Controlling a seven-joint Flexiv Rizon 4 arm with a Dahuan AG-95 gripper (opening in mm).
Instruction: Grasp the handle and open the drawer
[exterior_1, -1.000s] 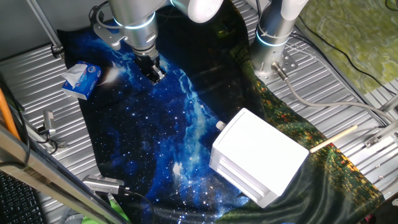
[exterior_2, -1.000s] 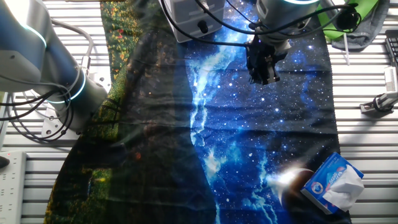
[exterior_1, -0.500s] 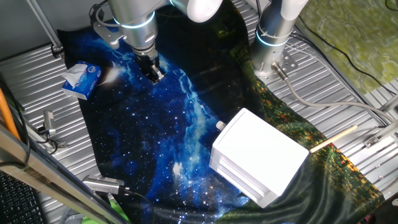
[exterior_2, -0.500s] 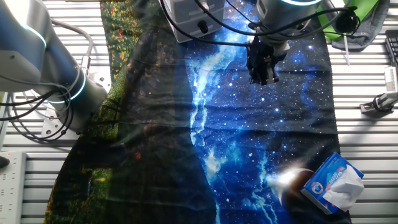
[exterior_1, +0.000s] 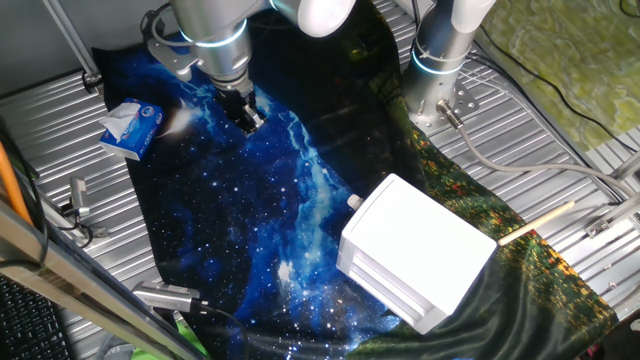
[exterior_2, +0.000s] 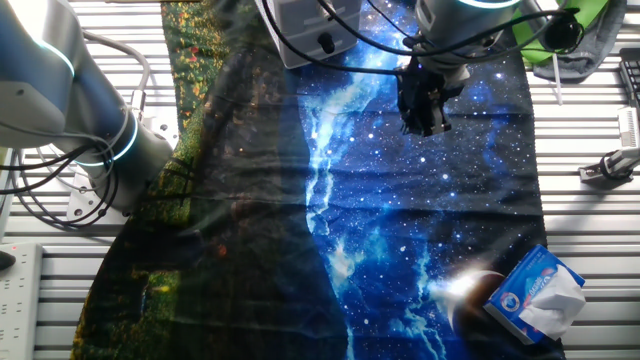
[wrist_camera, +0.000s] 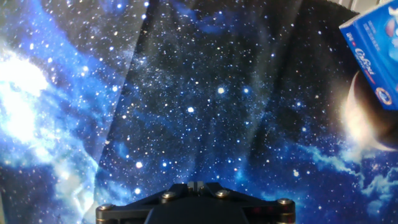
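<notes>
The white boxy drawer unit (exterior_1: 420, 250) stands on the galaxy-print cloth at the lower right. Its handle (exterior_1: 354, 201), a tiny white knob, sticks out of the side that faces my gripper. The drawer face behind the knob is turned away and barely shows. The unit also shows at the top edge of the other fixed view (exterior_2: 300, 28), partly behind cables. My gripper (exterior_1: 248, 120) hangs over the cloth well away from the unit, fingers pointing down; it also shows in the other fixed view (exterior_2: 425, 122). In the hand view the fingertips (wrist_camera: 196, 185) are together with nothing between them.
A blue-and-white tissue pack (exterior_1: 131, 127) lies on the cloth's edge near the gripper, also in the other views (exterior_2: 540, 295) (wrist_camera: 373, 50). A second arm's base (exterior_1: 437, 70) stands behind the cloth. A wooden stick (exterior_1: 535, 222) lies right of the unit.
The gripper has shifted only very slightly; the drawer unit and tissue pack have not moved.
</notes>
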